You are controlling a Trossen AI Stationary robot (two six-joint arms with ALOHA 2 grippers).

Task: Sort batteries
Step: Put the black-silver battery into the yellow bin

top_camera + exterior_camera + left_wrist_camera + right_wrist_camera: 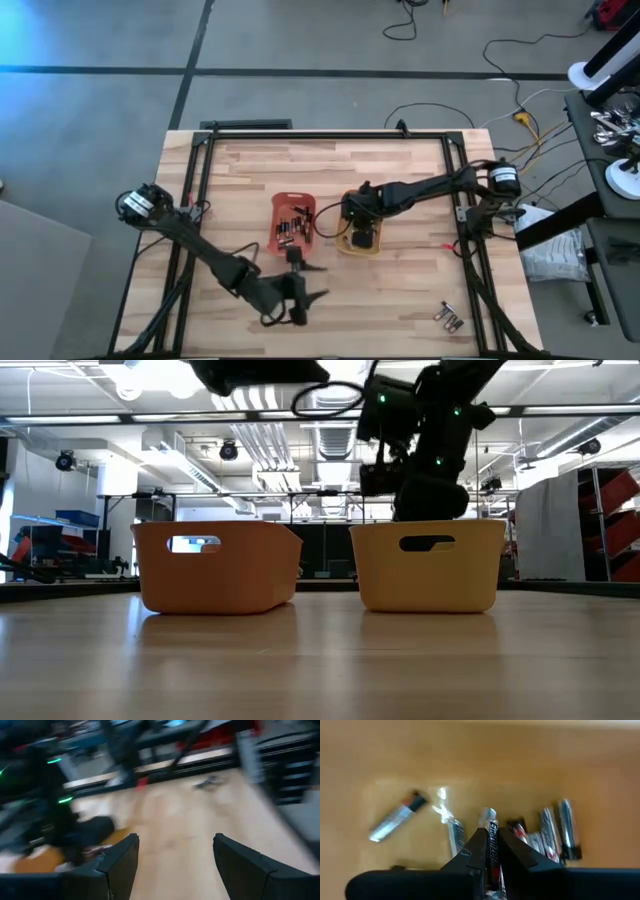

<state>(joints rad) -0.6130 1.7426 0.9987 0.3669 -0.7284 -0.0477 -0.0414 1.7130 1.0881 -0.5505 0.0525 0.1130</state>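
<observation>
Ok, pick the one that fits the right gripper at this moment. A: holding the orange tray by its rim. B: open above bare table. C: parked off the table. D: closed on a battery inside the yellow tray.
D: the right wrist view shows the right gripper closed on a battery above other cells on the yellow tray floor, and the high view places that gripper over the yellow tray.

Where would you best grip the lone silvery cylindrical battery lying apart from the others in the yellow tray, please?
Pinch the silvery cylindrical battery across mid-barrel from straight above: it lies flat, with bare tray floor on both long sides.
</observation>
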